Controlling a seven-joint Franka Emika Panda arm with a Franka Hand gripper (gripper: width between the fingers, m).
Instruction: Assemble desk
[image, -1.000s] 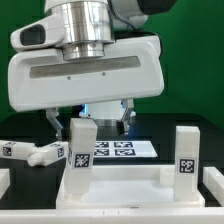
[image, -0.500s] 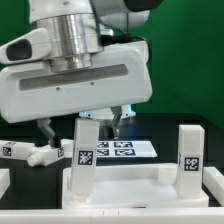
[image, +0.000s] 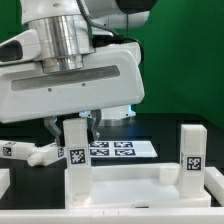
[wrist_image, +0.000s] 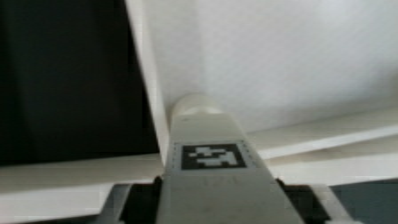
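Note:
The desk's white tabletop panel (image: 130, 186) lies at the front with two white tagged legs standing on it. The left leg (image: 76, 152) stands at the panel's left corner and the right leg (image: 190, 152) at its right corner. My gripper (image: 75, 123) comes down over the top of the left leg and is closing on it, one dark finger on each side. In the wrist view the leg (wrist_image: 214, 140) with its tag runs out from between the fingers (wrist_image: 139, 200) of the gripper (wrist_image: 214, 205) onto the white panel (wrist_image: 285, 60).
Loose white tagged legs (image: 30, 153) lie on the black table at the exterior view's left. The marker board (image: 122, 149) lies flat behind the panel. The arm's big white hand body (image: 70, 85) hides much of the middle. White parts show at both lower edges.
The hand has turned and shifted toward the exterior view's left. The left leg has moved a little to the left with it. The right leg and panel have shifted a little to the right.

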